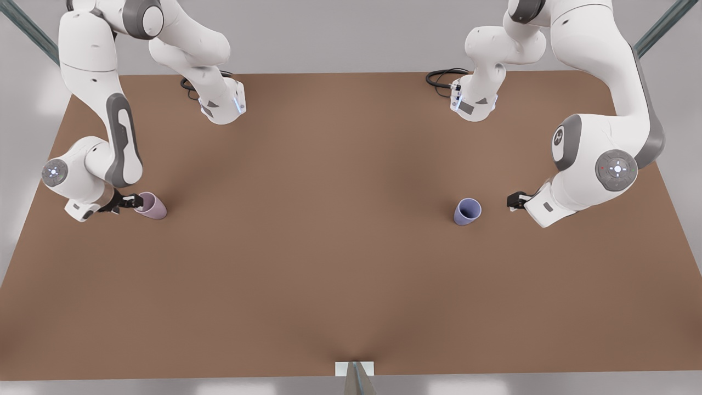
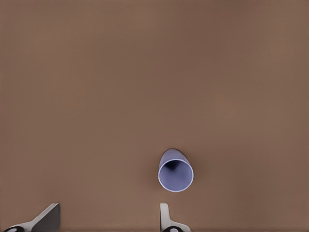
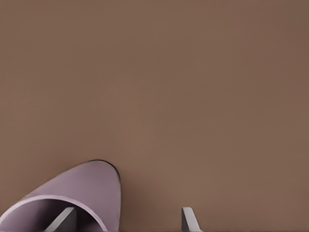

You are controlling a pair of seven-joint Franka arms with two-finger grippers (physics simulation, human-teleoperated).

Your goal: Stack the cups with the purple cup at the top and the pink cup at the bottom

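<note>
The brown table [image 1: 340,247] is taking up most of the scene, with a Franka arm reaching in from each side. The arm on the front view's right is carrying the left gripper [image 1: 513,201], which is hovering near the purple cup [image 1: 467,212] but not touching it, with a strip of bare table between them. In the left wrist view that cup [image 2: 175,174] is standing upright just ahead of the fingertips [image 2: 164,212], and the fingers are spread wide with nothing between them.

The arm on the front view's left is carrying the right gripper [image 1: 131,202], which is sitting right at the rim of the pink cup [image 1: 151,206]. In the right wrist view the pink cup [image 3: 82,193] is looming up close, with one finger [image 3: 63,220] showing inside the mouth and the other finger [image 3: 189,218] outside the wall. So the fingers are straddling the wall while spread well apart, not squeezing it.

The two cups are sitting well apart, on opposite sides of the table.
</note>
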